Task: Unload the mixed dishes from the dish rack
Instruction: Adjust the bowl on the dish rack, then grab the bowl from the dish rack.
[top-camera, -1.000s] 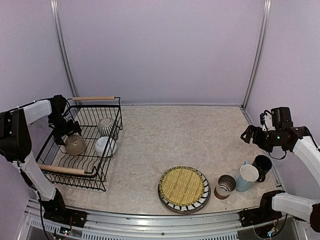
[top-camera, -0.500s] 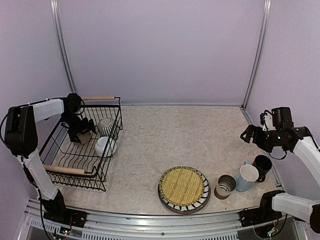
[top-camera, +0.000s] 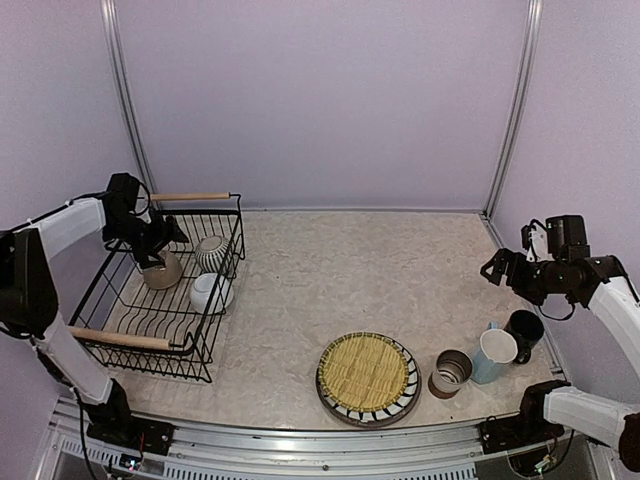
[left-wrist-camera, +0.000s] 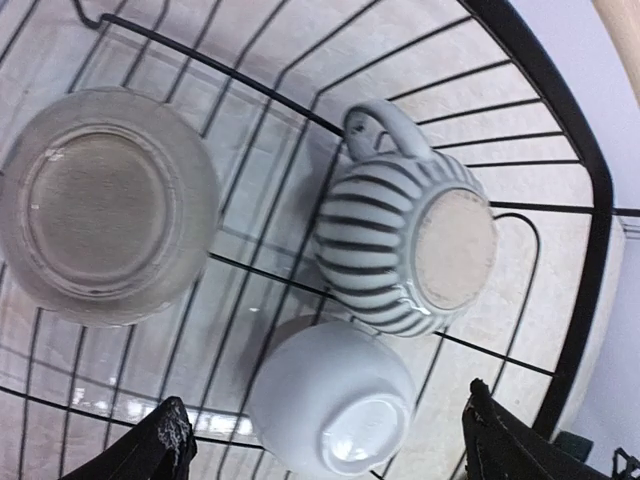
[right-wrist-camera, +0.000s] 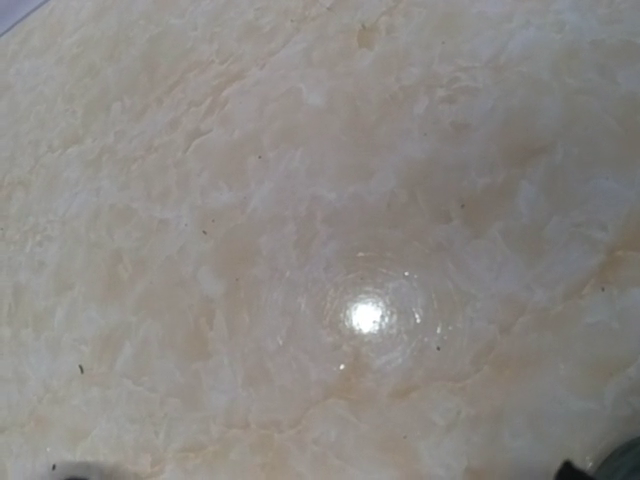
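The dish rack (top-camera: 214, 338) stands at the left and holds an upturned beige bowl (top-camera: 161, 271), a grey-striped pot (top-camera: 210, 252) and a white bowl (top-camera: 209, 292). My left gripper (top-camera: 156, 242) hovers over the rack's far part, open and empty. In the left wrist view its gripper (left-wrist-camera: 328, 445) spans the white bowl (left-wrist-camera: 330, 400), with the striped pot (left-wrist-camera: 405, 245) beyond and the beige bowl (left-wrist-camera: 105, 205) to the left. My right gripper (top-camera: 497, 268) is open and empty above the table at the far right.
The yellow woven mat (top-camera: 365, 370) lies on the striped plate (top-camera: 398, 408) at the front centre. The brown-white cup (top-camera: 450, 372), light blue mug (top-camera: 493, 355) and black mug (top-camera: 524, 328) stand at the front right. Rack wires (left-wrist-camera: 570, 200) surround the left gripper.
My left gripper swung over the rack towards its far side and lifted. The beige bowl now sits further back in the rack. The right arm has barely moved.
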